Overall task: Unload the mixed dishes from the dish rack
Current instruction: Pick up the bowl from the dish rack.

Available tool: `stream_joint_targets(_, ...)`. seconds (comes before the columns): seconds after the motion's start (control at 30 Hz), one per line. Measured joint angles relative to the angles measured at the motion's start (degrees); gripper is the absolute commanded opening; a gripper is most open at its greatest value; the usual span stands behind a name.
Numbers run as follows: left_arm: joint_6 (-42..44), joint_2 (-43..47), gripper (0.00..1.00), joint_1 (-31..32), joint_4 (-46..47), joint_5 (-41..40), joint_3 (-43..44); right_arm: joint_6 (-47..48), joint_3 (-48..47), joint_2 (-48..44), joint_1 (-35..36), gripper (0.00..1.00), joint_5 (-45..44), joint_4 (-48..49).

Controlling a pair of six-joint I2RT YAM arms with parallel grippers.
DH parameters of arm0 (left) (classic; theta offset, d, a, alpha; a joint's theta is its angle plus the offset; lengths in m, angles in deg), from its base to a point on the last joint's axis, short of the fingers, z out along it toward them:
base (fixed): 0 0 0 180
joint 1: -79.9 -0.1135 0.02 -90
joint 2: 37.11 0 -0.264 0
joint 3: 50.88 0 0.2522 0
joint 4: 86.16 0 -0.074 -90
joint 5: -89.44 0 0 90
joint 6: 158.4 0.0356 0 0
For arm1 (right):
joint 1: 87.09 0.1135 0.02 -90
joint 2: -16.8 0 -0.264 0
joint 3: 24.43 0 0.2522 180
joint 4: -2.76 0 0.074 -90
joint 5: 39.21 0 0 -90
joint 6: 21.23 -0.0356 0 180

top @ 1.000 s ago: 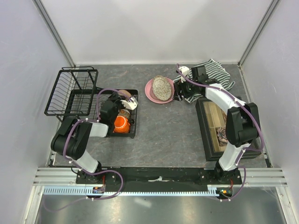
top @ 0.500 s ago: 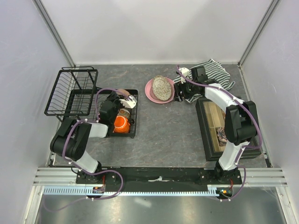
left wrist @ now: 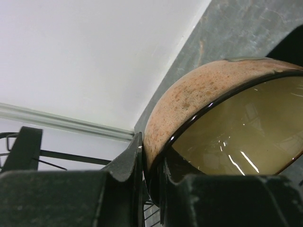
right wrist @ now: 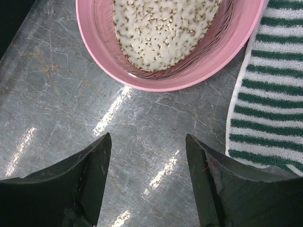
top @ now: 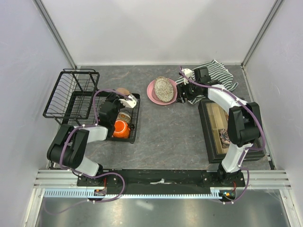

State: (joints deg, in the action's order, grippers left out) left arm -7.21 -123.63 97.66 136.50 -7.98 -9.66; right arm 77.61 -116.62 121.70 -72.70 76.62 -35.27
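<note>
My left gripper (left wrist: 150,156) is shut on the rim of the tan-brown bowl (left wrist: 199,104), one finger outside the speckled wall and one inside. From above, that bowl (top: 123,91) is tilted at the far end of the dish rack's flat tray (top: 134,124). An orange mug (top: 121,127) and a small patterned bowl (top: 125,115) sit in the tray. The rack's taller basket (top: 71,92) stands to the left. A pink plate (top: 152,94) with a speckled oval dish (top: 164,88) lies on the table. My right gripper (right wrist: 149,142) hangs open beside the plate (right wrist: 118,66), holding nothing.
A green-striped towel (top: 218,75) lies at the back right, and its edge (right wrist: 270,94) is beside my right finger. A dark compartmented box (top: 222,130) stands along the right side. Grey walls close in the table on both sides.
The left arm has drawn the bowl a little farther back and up at the tray's far end, and the rack has shifted slightly left. The right gripper has stayed put.
</note>
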Motion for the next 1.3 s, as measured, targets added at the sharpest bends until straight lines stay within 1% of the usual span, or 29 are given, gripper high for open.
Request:
stream_joint_targets(0.27, 0.0, -2.0, 0.01, 0.0, 6.4, -0.1, 0.0, 0.0, 0.0, 0.2, -0.4, 0.71, 0.4, -0.1)
stream_joint_targets(0.4, -0.3, -2.3, 0.02, 0.0, 6.4, -1.0, 0.8, 0.0, 0.0, 0.2, -0.7, 0.71, 0.7, -0.2)
stream_joint_targets(0.5, -2.1, -1.4, 0.01, 0.0, 4.5, -1.7, 2.7, 0.0, 0.0, 0.2, -0.7, 0.72, 1.0, -0.2)
stream_joint_targets(0.6, -4.9, 2.3, 0.02, 0.0, -0.5, -2.1, 5.1, 0.0, 0.0, 0.2, -0.7, 0.72, 1.3, -0.2)
stream_joint_targets(0.73, -10.1, 8.6, 0.02, 0.0, -9.6, -2.0, 9.9, -0.1, 0.0, 0.2, -0.7, 0.73, 1.6, -0.2)
stream_joint_targets(0.83, -14.8, 13.0, 0.02, 0.0, -19.0, -1.4, 14.8, -0.3, 0.0, 0.2, -0.7, 0.74, 2.2, -0.2)
stream_joint_targets(0.97, -20.5, 15.8, 0.02, 0.0, -31.3, -0.6, 21.7, -1.2, 0.0, -0.7, 0.2, 0.73, 2.8, -0.5)
stream_joint_targets(1.1, -26.1, 16.7, 0.01, 0.0, -43.6, 1.3, 26.4, -2.3, -0.1, -4.4, 4.4, 0.72, 2.9, -0.5)
stream_joint_targets(1.3, -33.7, 16.7, 0.02, 0.3, -60.7, 5.1, 30.6, -4.6, -1.1, -11.5, 15.0, 0.72, 2.8, 1.9)
